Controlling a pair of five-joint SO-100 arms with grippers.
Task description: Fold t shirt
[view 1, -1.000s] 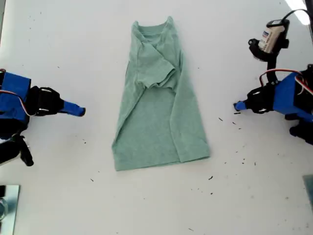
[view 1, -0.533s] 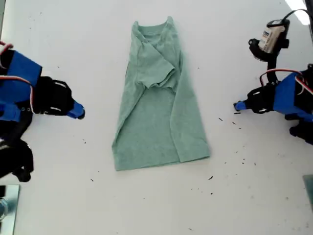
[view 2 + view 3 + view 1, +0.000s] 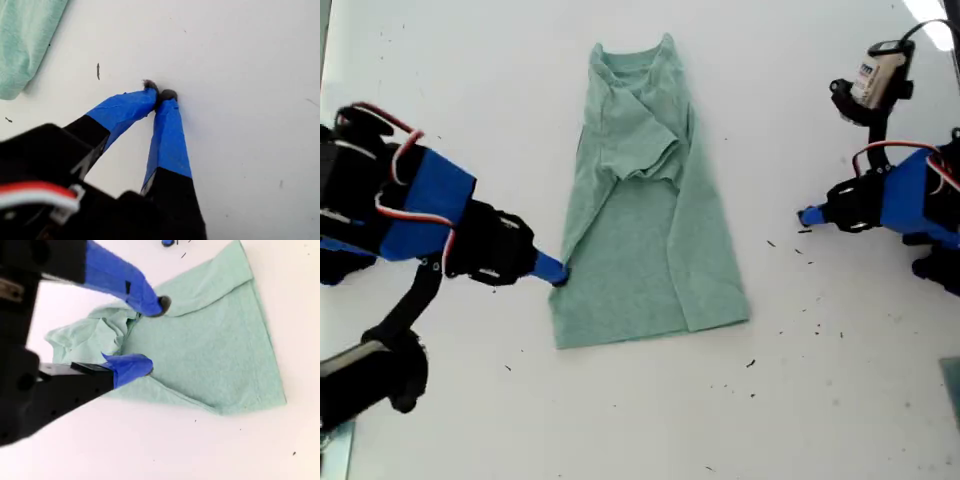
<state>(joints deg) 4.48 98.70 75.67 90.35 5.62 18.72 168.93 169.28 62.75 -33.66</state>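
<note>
The pale green t shirt (image 3: 650,240) lies flat on the white table (image 3: 840,400), with its neck toward the top of the exterior view, both sides folded inward and a sleeve bunched on the chest. My second gripper (image 3: 555,272) is at the shirt's edge on the exterior view's left. In its wrist view my second gripper (image 3: 154,335) is open, fingers straddling the t shirt (image 3: 215,355) fabric. My first gripper (image 3: 807,215) hovers to the exterior view's right, apart from the shirt. In the first wrist view my first gripper (image 3: 160,94) is shut and empty over bare table, the t shirt (image 3: 25,35) corner off to one side.
A small camera on a black stand (image 3: 873,78) rises at the exterior view's upper right, behind the first arm. Dark specks (image 3: 790,250) dot the table near the first gripper. A metallic object (image 3: 335,450) sits at the exterior view's lower left corner.
The second arm swung from the exterior view's left edge toward the shirt, and its gripper now reaches the shirt's side edge. The first arm and the shirt have not moved.
</note>
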